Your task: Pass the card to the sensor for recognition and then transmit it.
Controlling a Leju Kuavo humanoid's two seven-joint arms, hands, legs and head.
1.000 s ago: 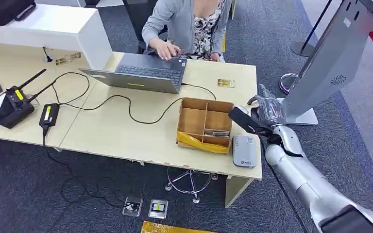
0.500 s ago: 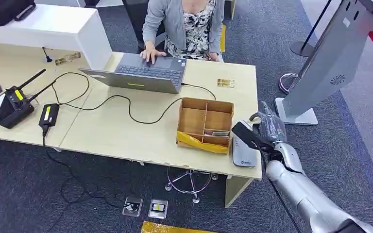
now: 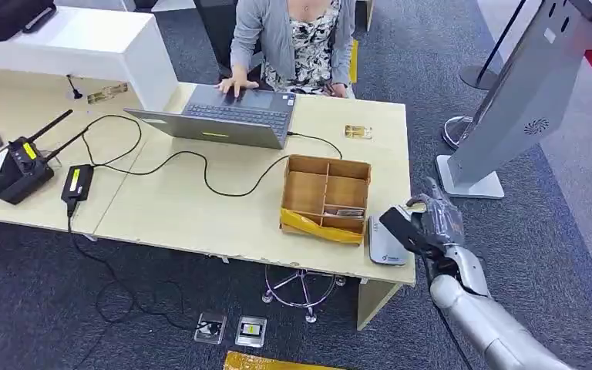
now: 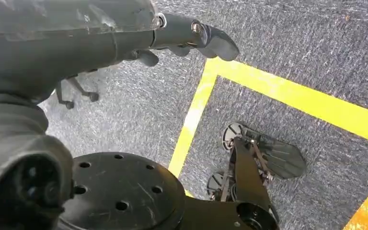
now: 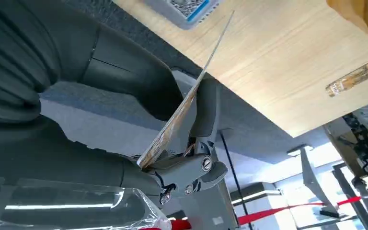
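Card [image 5: 182,112] pinched by one end in my right hand [image 3: 432,223], near reader [image 3: 386,245]; thin, stiff, slippery. Left hand [image 4: 67,43] fingers: open.

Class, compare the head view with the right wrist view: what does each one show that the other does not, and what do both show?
Head view alone: the laptop, the radio and the robot's silver arm.

Right wrist view alone: the card seen edge-on, pinched between the thumb and a finger.

Both: the right hand holding the card, the grey sensor at the table edge, the small gold tag, and parts of the person and the wooden box.
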